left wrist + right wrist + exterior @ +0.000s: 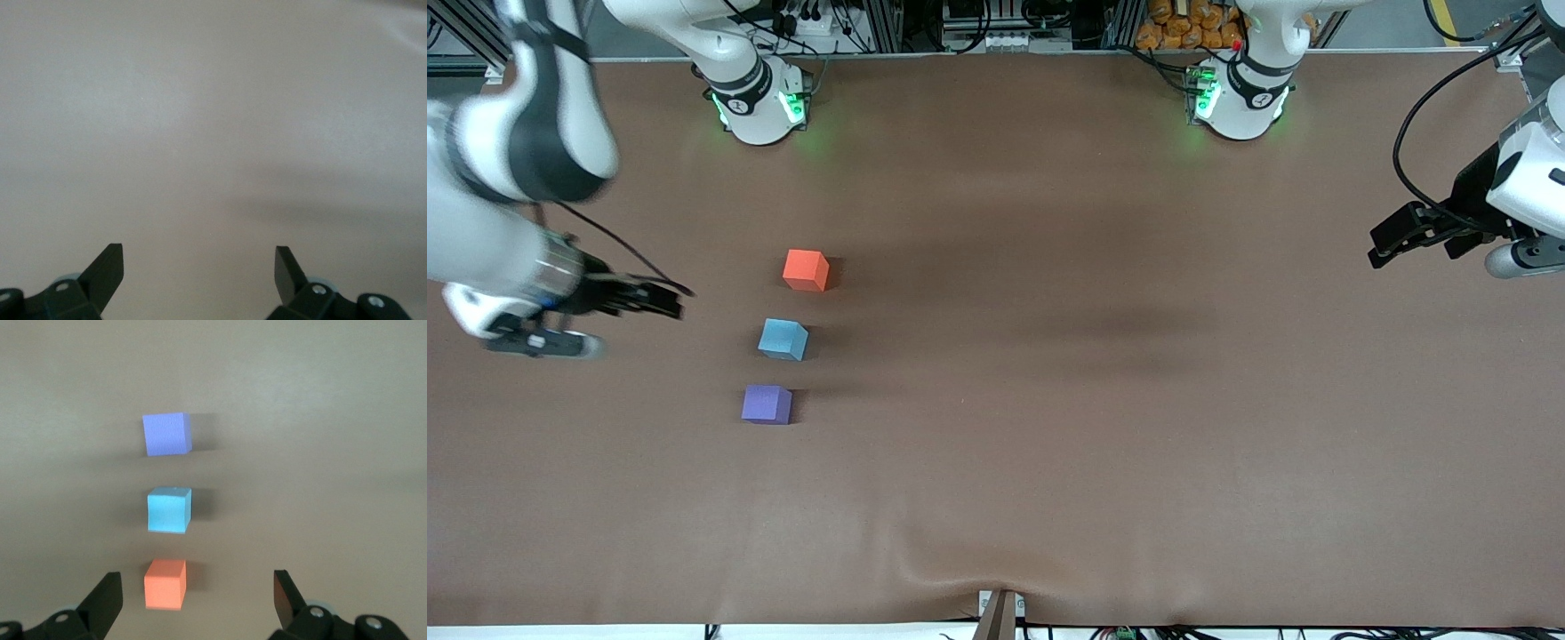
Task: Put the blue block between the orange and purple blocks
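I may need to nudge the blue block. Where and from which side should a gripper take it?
From above, closing on the blue block by its two faces that look toward the table's ends; the orange block and purple block crowd its other two. The open right gripper is closest.

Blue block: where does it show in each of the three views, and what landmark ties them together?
Front view: blue block sits on the table between the orange block and the purple block.
Left wrist view: not in it.
Right wrist view: mid-picture, again between the two.
Shared landmark: the orange block.
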Motion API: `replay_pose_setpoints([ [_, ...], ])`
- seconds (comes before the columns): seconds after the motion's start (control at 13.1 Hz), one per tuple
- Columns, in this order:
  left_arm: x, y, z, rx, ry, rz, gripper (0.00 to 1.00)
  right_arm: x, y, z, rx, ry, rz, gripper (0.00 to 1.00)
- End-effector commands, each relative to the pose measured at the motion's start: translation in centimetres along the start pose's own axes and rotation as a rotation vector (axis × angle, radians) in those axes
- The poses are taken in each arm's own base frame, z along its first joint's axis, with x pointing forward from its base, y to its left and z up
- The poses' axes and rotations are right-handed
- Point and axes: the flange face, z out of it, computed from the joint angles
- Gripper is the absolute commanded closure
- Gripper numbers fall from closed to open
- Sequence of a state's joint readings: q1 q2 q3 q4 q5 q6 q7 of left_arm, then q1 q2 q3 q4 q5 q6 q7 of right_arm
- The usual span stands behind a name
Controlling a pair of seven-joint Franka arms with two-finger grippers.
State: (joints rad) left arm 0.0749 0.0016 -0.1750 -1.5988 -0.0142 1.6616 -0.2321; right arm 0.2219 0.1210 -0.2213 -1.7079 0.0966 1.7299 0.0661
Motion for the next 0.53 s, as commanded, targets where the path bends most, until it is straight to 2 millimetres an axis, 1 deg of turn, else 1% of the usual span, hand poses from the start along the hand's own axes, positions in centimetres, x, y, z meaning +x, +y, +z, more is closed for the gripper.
replay_pose_setpoints([
  [0.0, -0.5, 0.3, -0.6, -0.008, 0.001, 0.003, 0.0, -1.2, 2.2, -5.4, 0.022, 0.007, 0.017, 0.0],
  [0.08, -0.6, 0.3, -0.7, -0.008, 0.001, 0.004, 0.0, -1.9, 2.7, -6.7, 0.031, 0.011, 0.02, 0.0],
  [0.15, -0.7, 0.3, -0.8, -0.008, 0.001, 0.001, 0.0, -3.4, 3.6, -8.7, 0.038, 0.025, 0.009, 0.0],
  [0.23, -0.9, 0.4, -1.0, -0.007, 0.0, 0.001, 0.0, -4.8, 3.9, -10.4, 0.037, 0.036, -0.024, 0.0],
  [0.3, -1.1, 0.4, -1.2, -0.005, -0.003, 0.003, 0.0, -6.1, 4.7, -11.4, 0.031, 0.029, -0.024, 0.0],
  [0.38, -1.2, 0.3, -1.4, -0.002, -0.009, 0.019, 0.0, -7.0, 5.4, -12.0, 0.031, 0.016, -0.013, 0.0],
  [0.46, -1.4, 0.4, -1.3, 0.002, -0.023, 0.022, 0.0, -7.5, 5.6, -12.6, 0.03, 0.019, -0.011, 0.0],
])
